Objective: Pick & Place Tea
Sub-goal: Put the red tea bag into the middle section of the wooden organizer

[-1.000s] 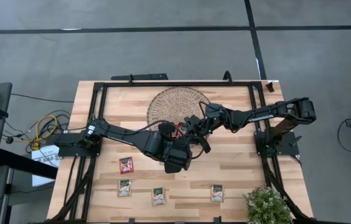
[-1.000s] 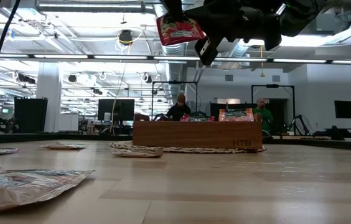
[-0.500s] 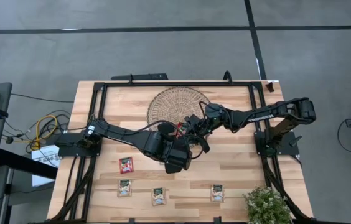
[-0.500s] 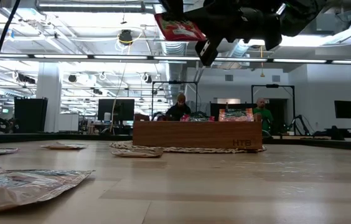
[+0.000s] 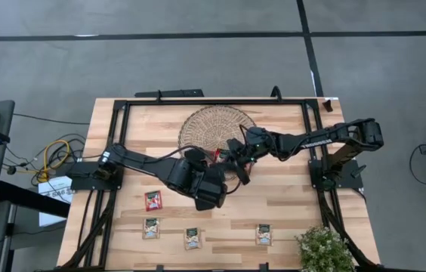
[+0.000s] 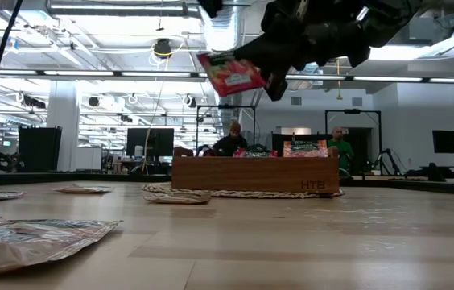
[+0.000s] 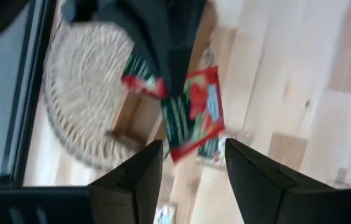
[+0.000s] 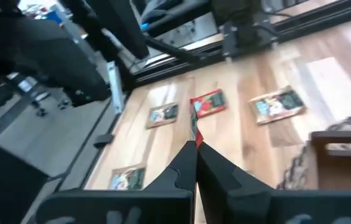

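A red tea sachet (image 6: 231,72) hangs high above the table, with my right gripper (image 6: 279,68) shut on it. That gripper (image 5: 229,157) reaches in from the table's right, beside the woven mat (image 5: 217,125). My left gripper (image 7: 194,180) is open just short of the sachet (image 7: 194,112), its fingers on either side without touching it. One red sachet (image 5: 153,200) and three cream ones (image 5: 150,227) (image 5: 192,238) (image 5: 263,234) lie flat near the front edge. The wooden tray (image 6: 255,173) stands on the mat with sachets in it. My right gripper pinches the red sachet between its two fingers at one edge (image 6: 261,77); in the right wrist view the sachet shows edge-on just past the fingertips (image 8: 193,132). The fingers come from the table's right, slanting down. The sachet is tilted and clear of the table.
A potted plant (image 5: 322,249) stands at the front right corner. A black frame (image 5: 115,151) runs round the tabletop. People sit at desks in the room behind the table (image 6: 233,138).
My left gripper has opened and let go of the red sachet, then drawn back a little toward the table's left. The sachet stays in my right gripper; it has come down somewhat and tipped to a slant.
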Motion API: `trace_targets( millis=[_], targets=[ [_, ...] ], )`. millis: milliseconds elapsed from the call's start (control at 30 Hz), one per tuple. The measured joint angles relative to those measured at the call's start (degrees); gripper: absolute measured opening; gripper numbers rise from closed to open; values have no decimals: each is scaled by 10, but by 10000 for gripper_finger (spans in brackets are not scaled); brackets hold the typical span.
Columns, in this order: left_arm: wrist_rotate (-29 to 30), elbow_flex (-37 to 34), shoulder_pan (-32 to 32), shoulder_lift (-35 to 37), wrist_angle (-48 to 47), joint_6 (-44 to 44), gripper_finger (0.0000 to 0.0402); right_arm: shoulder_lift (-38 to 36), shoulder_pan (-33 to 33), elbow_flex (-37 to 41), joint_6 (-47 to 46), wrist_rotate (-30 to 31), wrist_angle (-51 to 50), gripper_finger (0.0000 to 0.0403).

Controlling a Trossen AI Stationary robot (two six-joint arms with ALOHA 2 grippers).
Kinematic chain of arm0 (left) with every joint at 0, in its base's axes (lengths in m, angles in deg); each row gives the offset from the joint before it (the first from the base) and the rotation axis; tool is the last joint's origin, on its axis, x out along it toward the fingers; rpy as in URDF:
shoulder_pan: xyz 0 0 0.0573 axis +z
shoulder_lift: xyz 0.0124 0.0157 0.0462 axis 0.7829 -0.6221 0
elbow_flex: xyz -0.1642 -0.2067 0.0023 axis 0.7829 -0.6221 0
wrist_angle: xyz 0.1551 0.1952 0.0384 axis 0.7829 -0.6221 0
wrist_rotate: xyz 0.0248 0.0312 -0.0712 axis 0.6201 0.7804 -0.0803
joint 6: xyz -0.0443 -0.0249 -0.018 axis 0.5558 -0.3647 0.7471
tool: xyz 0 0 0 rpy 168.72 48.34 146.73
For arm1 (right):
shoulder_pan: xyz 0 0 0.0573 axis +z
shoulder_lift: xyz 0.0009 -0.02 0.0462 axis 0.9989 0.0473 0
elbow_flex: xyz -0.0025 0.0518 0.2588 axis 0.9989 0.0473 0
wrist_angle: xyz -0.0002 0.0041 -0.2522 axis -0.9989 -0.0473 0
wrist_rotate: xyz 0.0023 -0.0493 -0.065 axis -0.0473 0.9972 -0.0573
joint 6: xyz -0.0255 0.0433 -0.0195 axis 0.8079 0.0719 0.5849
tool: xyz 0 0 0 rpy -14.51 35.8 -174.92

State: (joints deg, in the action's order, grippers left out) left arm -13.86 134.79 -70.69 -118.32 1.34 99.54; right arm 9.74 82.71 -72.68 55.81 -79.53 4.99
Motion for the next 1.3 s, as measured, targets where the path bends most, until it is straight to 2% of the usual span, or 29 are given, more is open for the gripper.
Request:
trace_targets(
  millis=[267,467,633,800,933,1100,1300],
  targets=[
    [-21,-11,-9,8,-16,26,167,0,-24,0,-31,63,0,0],
    [19,-96,-7,61,-17,45,167,-5,-58,0,-54,64,-2,0],
    [63,-247,-2,182,13,118,167,-28,-76,0,-54,83,-2,0],
    [35,-444,-3,364,197,128,167,-49,-83,0,-54,115,-1,0],
    [4,-586,-3,482,323,116,167,-53,-76,0,-54,162,-2,0],
    [-10,-727,-3,578,423,112,167,-50,-55,0,-54,239,-2,0],
    [-36,-855,-3,650,556,105,167,-49,-23,0,-69,300,-37,0]
  ],
)
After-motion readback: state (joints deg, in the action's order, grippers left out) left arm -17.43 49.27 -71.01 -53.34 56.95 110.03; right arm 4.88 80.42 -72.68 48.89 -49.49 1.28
